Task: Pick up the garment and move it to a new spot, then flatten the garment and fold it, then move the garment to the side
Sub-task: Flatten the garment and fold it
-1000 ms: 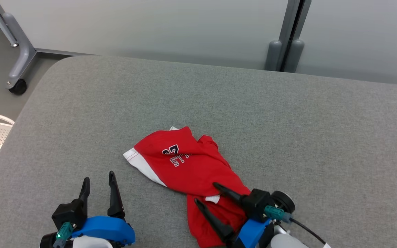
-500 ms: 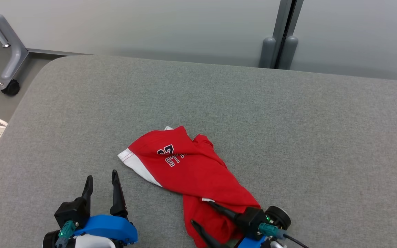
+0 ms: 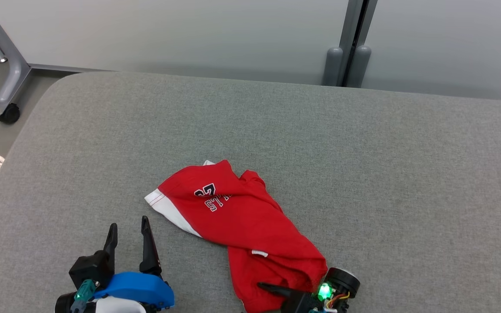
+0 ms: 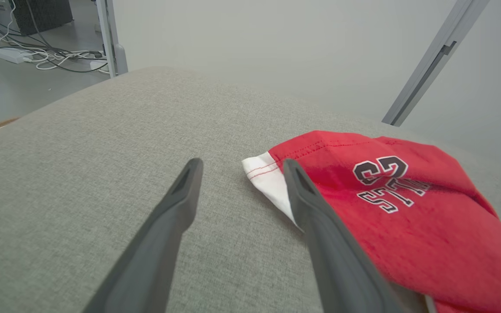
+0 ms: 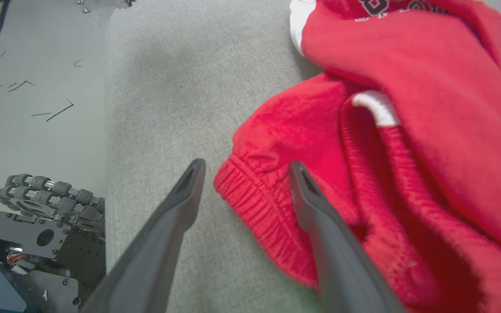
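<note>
- The red garment lies crumpled on the grey worktop, in the lower middle of the head view.
- The right claw is apart around its stretchy edge. It could pinch just one layer.
- The left claw is apart too and holds nothing. A one-claw lift could bunch the cloth.

At seven o'clock in the head view, the left gripper has two long tapering dark fingers on black blocks, a bright blue curved shell, a teal connector and a pale forearm. The right gripper carries a round black cap, a green light and thin orange wires. At eight o'clock in its wrist view, the wheeled base shows grey rollers and a black holed plate.
</note>
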Tool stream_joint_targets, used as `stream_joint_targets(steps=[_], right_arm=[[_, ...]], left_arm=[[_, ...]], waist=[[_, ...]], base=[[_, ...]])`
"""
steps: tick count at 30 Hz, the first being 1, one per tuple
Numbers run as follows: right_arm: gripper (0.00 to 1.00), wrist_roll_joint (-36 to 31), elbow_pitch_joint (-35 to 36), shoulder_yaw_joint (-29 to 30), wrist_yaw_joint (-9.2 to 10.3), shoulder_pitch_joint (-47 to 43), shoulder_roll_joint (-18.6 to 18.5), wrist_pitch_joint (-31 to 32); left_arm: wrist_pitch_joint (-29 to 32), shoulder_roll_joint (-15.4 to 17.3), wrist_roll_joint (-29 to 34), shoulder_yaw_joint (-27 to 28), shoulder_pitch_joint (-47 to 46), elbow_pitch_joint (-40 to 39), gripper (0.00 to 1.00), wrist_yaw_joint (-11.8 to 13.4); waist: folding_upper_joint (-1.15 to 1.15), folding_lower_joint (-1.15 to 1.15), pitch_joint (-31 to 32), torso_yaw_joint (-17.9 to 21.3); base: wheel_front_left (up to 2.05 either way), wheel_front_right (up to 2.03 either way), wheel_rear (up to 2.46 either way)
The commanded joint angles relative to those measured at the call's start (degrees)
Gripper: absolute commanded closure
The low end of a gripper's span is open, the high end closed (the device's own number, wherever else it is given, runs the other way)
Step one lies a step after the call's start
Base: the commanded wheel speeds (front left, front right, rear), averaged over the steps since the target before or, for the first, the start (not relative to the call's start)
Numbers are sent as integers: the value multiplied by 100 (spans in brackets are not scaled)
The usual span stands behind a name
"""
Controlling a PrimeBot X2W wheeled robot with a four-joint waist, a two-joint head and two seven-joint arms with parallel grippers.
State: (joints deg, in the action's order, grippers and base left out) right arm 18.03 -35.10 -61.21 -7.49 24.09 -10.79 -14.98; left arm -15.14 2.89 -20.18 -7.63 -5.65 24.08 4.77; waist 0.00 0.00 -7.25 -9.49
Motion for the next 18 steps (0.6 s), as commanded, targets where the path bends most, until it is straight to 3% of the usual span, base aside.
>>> stream_joint_targets(steps=[1,2,3,8,14,18], right_arm=[[5,-184,-140,-33,0,104,75,-29],[73,-289,-309,-49,0,133,101,-27],[100,-380,-469,-67,0,172,143,-27],[100,-327,-225,413,0,391,325,-30],[100,192,1113,2085,0,792,410,-32],[100,520,1488,3120,0,1180,447,-29]], left_arm=[[2,1,-14,7,-53,3,0,16],[2,1,-18,-1,-69,7,0,5],[2,2,-14,-9,-84,10,0,-9],[2,1,29,58,-35,-22,0,-1],[2,-1,60,92,151,9,0,-8],[2,-1,28,98,269,47,0,-45]], waist=[[0,0,-4,-7],[0,0,-3,-21],[0,0,-3,-45],[0,0,50,-156],[0,0,290,-208],[0,0,525,-229]], base=[[0,0,0],[0,0,0],[0,0,0],[0,0,0],[0,0,0],[0,0,0]])
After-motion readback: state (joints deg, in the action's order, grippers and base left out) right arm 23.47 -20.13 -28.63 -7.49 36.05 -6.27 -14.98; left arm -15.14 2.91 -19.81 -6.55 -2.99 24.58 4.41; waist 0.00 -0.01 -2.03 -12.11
